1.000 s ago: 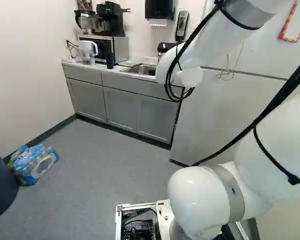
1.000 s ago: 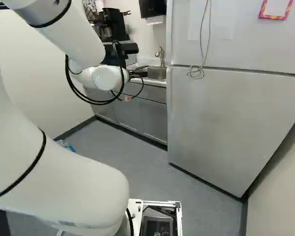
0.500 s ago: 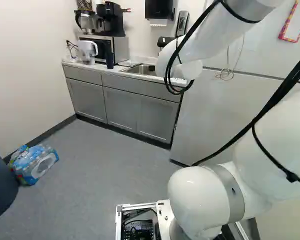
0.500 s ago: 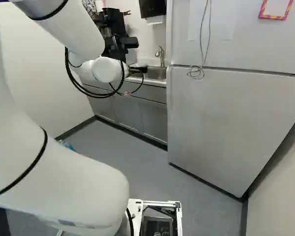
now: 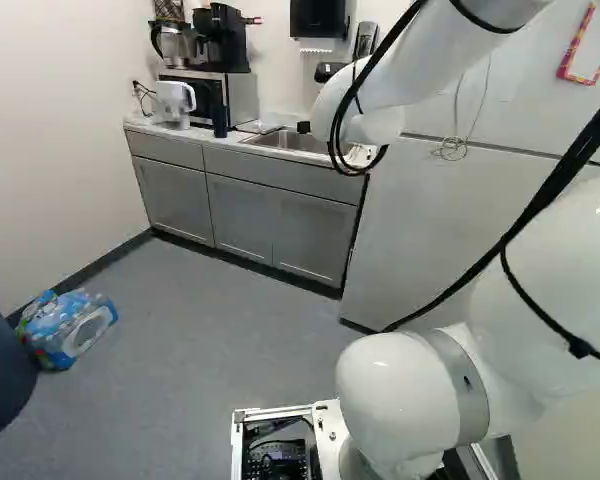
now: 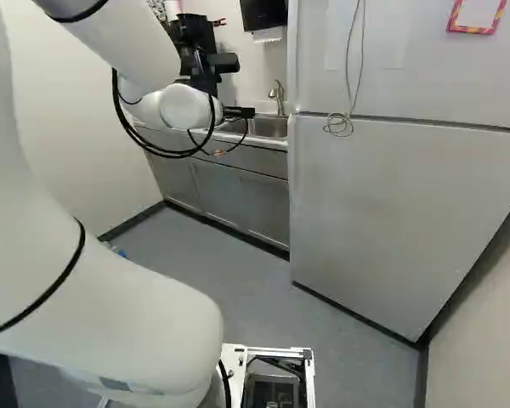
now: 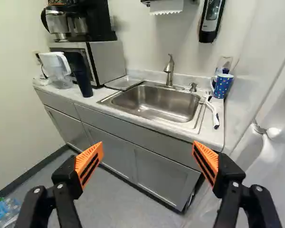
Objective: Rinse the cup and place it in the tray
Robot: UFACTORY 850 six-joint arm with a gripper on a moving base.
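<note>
In the right base view my gripper (image 6: pixel 206 78) is a black shape beyond the white wrist, partly hidden by it. The wrist view has the gripper (image 7: pixel 147 152) open, nothing between its orange-padded fingers, with the counter's front and the cabinets beyond them. A blue cup with white dots (image 7: pixel 223 86) stands upright on the counter at the sink's faucet-side corner, near the refrigerator, its handle towards the sink. A flat metallic tray (image 7: pixel 124 82) lies across the sink from it, beside the microwave. Cup and gripper are well apart.
The steel sink (image 7: pixel 154 102) has a faucet (image 7: pixel 169 71). A white-handled brush (image 7: pixel 213 112) lies near the cup. Pitcher (image 7: pixel 56 70), dark tumbler (image 7: pixel 80 76) and microwave (image 7: pixel 107 59) stand past the tray. The refrigerator (image 6: pixel 391 195) borders the counter; bottled water (image 5: pixel 68 325) sits on the floor.
The wrist has tilted, and the black gripper parts have risen against the sink and wall in both base views. The base and the counter items have stayed put.
</note>
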